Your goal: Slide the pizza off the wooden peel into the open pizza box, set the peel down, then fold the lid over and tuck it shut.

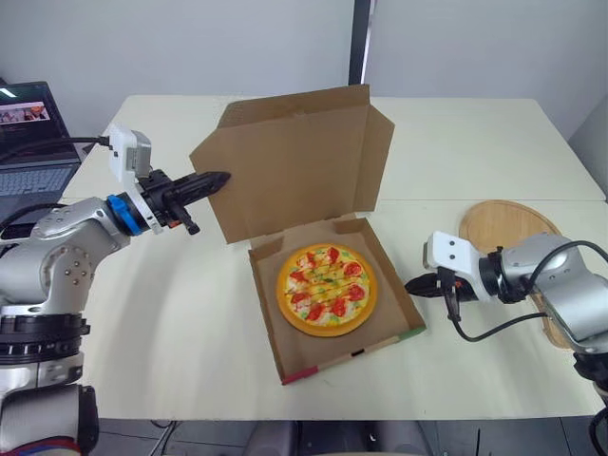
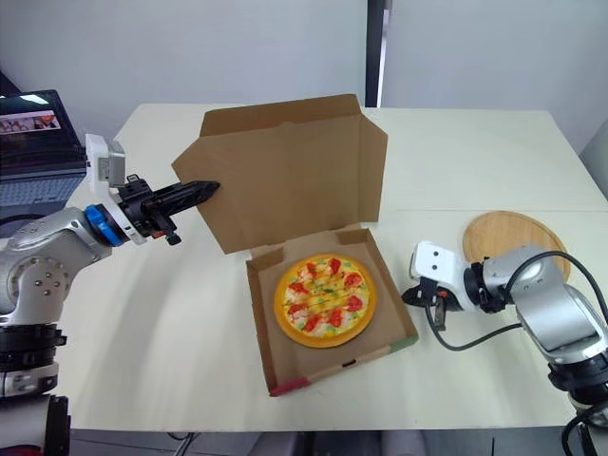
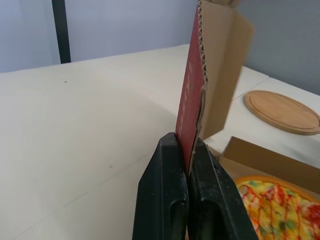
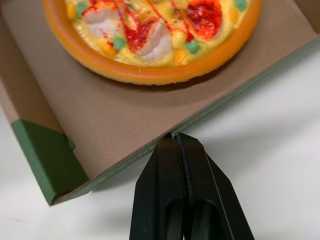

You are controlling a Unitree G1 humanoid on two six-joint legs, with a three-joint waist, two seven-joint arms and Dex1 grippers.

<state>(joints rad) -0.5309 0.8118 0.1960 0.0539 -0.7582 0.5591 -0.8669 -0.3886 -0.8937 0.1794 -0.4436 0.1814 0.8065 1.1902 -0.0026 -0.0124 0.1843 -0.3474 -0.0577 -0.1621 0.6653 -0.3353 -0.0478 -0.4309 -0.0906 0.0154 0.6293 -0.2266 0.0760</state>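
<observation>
The pizza (image 1: 326, 290) lies flat in the base of the open cardboard pizza box (image 1: 399, 318), near the table's middle. The lid (image 1: 294, 157) stands upright behind it. My left gripper (image 1: 223, 177) is shut on the lid's left side edge, and in the left wrist view its fingers (image 3: 167, 175) pinch that cardboard edge (image 3: 200, 90). My right gripper (image 1: 410, 284) is shut with nothing in it. Its tips (image 4: 175, 136) touch the outside of the box's right wall (image 4: 220, 97). The round wooden peel (image 1: 503, 228) lies on the table behind my right arm.
A laptop (image 1: 28, 142) sits open at the table's far left edge. Bare table top (image 1: 171, 323) stretches in front of and left of the box. The far half of the table (image 1: 475, 142) is bare too.
</observation>
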